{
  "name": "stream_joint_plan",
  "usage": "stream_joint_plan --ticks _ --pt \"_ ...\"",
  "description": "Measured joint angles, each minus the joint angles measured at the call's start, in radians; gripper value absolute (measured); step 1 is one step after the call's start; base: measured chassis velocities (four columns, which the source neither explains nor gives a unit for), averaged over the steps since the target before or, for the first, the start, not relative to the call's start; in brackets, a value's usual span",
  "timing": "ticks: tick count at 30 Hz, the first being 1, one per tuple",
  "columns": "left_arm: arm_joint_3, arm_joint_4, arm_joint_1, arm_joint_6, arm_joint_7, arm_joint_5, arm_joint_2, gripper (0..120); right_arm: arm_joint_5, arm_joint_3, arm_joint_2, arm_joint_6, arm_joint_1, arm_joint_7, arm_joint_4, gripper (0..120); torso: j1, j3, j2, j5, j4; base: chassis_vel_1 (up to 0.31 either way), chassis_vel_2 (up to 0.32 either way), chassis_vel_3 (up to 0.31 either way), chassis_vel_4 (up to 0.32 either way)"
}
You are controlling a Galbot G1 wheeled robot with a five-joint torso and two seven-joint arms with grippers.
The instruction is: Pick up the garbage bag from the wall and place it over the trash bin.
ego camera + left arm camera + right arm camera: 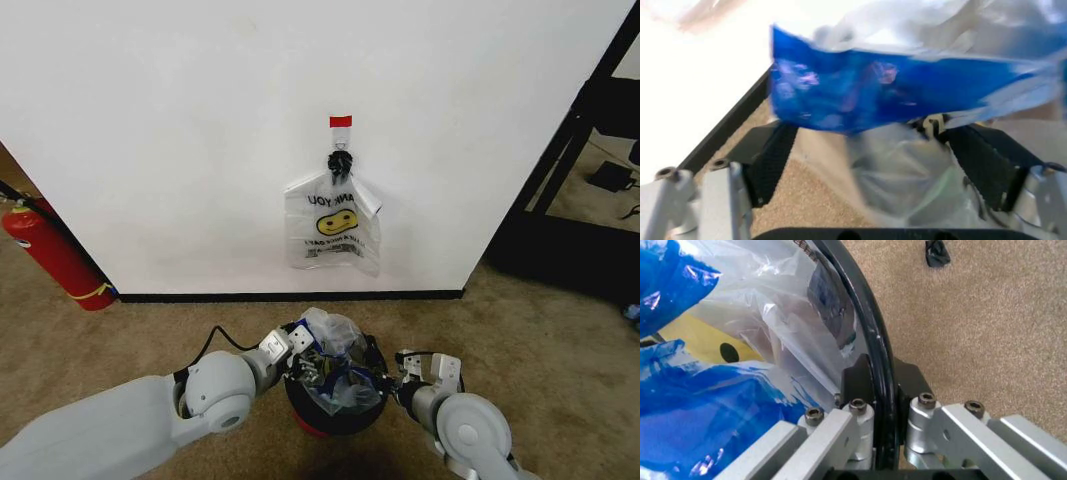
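Observation:
The garbage bag (pixel 333 352), thin and see-through with blue print, lies bunched in and over the mouth of the trash bin (pixel 340 412), a black round bin on the carpet below the wall (pixel 180 140). My left gripper (pixel 298 362) is at the bin's left rim. In the left wrist view this gripper (pixel 873 150) is open, its fingers (pixel 773 160) wide apart with the bag's blue patch (pixel 893 85) loose between them. My right gripper (pixel 392 384) is at the bin's right rim. Its pads (pixel 855 382) are shut on the black rim (pixel 860 305), with the bag (pixel 740 340) just inside.
Another smiley bag (pixel 332 225) with a black knot and red tag hangs on the wall above the bin. A red fire extinguisher (pixel 55 255) leans at the left. A black frame (pixel 590 150) stands at the right. Brown carpet surrounds the bin.

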Motion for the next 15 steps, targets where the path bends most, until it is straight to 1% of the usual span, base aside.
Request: stream_joint_plan --ticks 2,3,8,9,11,12,15 --pt "0.0 0.008 -0.002 0.001 0.0 -0.009 0.014 74 -0.004 -0.005 -0.001 0.0 0.0 0.0 0.0 1 0.0 0.0 0.0 0.0001 0.0001 0.0 0.0 0.0 0.0" --pt "0.0 0.008 -0.002 0.001 0.0 -0.009 0.014 74 -0.004 -0.005 -0.001 0.0 0.0 0.0 0.0 1 0.0 0.0 0.0 0.0001 0.0001 0.0 0.0 0.0 0.0" --pt "0.014 0.002 0.003 0.003 0.001 -0.026 0.042 56 -0.012 -0.017 -0.004 0.0 0.008 -0.002 -0.003 1 0.0 0.0 0.0 0.0 0.0002 0.0 0.0 0.0 0.0" --pt "0.02 -0.001 0.005 0.002 0.002 -0.029 0.046 49 -0.012 -0.02 -0.006 0.0 0.012 -0.003 -0.003 1 0.0 0.0 0.0 0.0001 0.0003 0.0 0.0 0.0 0.0" --pt "0.024 -0.004 0.006 0.0 0.004 -0.031 0.047 43 -0.012 -0.021 -0.007 0.0 0.013 -0.002 -0.003 1 0.0 0.0 0.0 0.0 0.0002 0.0 0.0 0.0 0.0" --pt "0.024 -0.004 0.006 0.0 0.004 -0.031 0.047 43 -0.012 -0.021 -0.007 0.0 0.013 -0.002 -0.003 1 0.0 0.0 0.0 0.0 0.0002 0.0 0.0 0.0 0.0" --pt "0.028 -0.011 0.003 -0.006 0.007 -0.045 0.05 29 -0.013 -0.021 -0.012 0.0 0.011 -0.002 -0.001 1 0.0 0.0 0.0 0.0 0.0001 0.0 0.0 0.0 0.0"
